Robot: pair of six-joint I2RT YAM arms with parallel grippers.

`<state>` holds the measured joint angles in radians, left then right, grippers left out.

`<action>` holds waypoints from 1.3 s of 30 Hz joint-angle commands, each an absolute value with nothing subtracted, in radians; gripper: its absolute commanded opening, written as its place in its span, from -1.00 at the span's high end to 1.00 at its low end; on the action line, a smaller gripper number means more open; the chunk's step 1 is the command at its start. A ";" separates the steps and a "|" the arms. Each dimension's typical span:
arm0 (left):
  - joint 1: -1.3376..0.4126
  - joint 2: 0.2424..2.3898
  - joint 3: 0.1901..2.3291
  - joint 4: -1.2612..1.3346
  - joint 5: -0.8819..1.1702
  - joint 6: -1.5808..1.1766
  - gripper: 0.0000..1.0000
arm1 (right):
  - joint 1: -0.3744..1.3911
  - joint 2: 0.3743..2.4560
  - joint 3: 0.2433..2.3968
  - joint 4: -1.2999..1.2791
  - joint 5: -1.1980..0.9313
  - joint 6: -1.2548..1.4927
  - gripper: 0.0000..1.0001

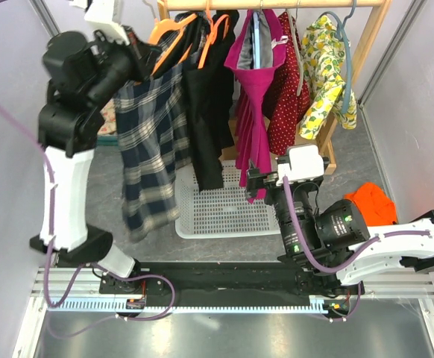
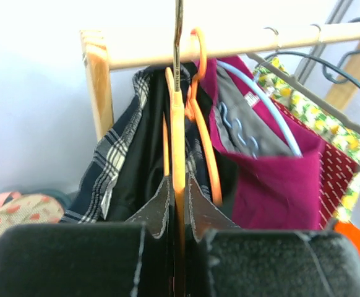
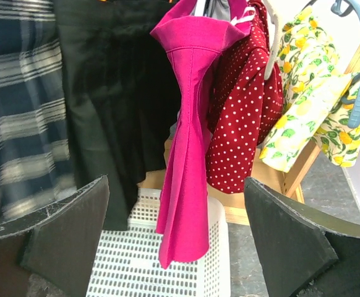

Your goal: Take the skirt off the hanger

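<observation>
A navy and white plaid skirt point(image 1: 146, 142) hangs from an orange hanger point(image 1: 165, 33) that is off the wooden rail point(image 1: 277, 4), beside its left end. High up by the rail, my left gripper point(image 1: 139, 56) is shut on that hanger. In the left wrist view the orange hanger point(image 2: 177, 136) runs straight between the closed fingers of the left gripper point(image 2: 179, 192), with plaid skirt point(image 2: 102, 167) to its left. My right gripper point(image 1: 258, 183) is open low down, near the hem of a magenta garment point(image 1: 250, 97). In the right wrist view the right gripper point(image 3: 175, 192) holds nothing.
On the rail hang a black garment point(image 1: 206, 112), a red polka-dot piece point(image 1: 284, 104) and a lemon-print piece point(image 1: 325, 67). A white perforated basket point(image 1: 217, 209) lies on the floor under the clothes. An orange cloth point(image 1: 372, 201) lies at the right.
</observation>
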<state>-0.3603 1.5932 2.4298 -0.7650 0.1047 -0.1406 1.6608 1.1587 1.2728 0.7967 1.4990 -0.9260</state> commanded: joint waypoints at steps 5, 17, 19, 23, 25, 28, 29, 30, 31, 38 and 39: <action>-0.364 1.266 2.148 -0.753 0.231 -0.051 0.97 | 1.667 1.152 1.302 0.833 1.767 -0.878 -0.96; -0.364 0.980 2.121 -1.066 0.356 0.094 0.96 | 1.589 1.226 1.600 -0.140 1.335 0.112 -0.96; -0.364 0.971 2.144 -1.092 0.371 0.091 0.96 | 1.566 1.232 1.601 -0.144 1.296 0.152 -0.96; -0.364 0.960 2.157 -1.126 0.419 0.066 0.97 | 1.499 1.253 1.608 -0.161 1.171 0.236 -0.96; -0.364 0.962 2.151 -1.126 0.439 0.052 0.97 | 1.477 1.270 1.624 -0.163 1.097 0.262 -0.96; -0.362 0.969 2.138 -1.123 0.451 0.045 0.96 | 1.437 1.319 1.673 -0.178 1.004 0.299 -0.96; -0.364 0.971 2.134 -1.121 0.449 0.044 0.97 | 1.427 1.344 1.704 -0.184 0.987 0.310 -0.96; -0.364 0.971 2.131 -1.118 0.449 0.046 0.97 | 1.427 1.354 1.716 -0.187 0.974 0.313 -0.96; -0.364 0.971 2.128 -1.117 0.448 0.049 0.97 | 1.425 1.364 1.724 -0.193 0.956 0.319 -0.96; -0.364 0.971 2.117 -1.098 0.448 0.046 0.96 | 1.362 1.348 1.669 -0.204 0.899 0.385 -0.87; -0.362 0.971 2.118 -1.097 0.451 0.046 0.96 | 1.353 1.348 1.664 -0.212 0.896 0.399 -0.79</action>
<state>-0.3618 0.9730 2.1025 -1.1992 0.4210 0.0425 1.3956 1.3720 1.6756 -0.2024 0.9501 0.3260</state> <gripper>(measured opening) 0.055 0.944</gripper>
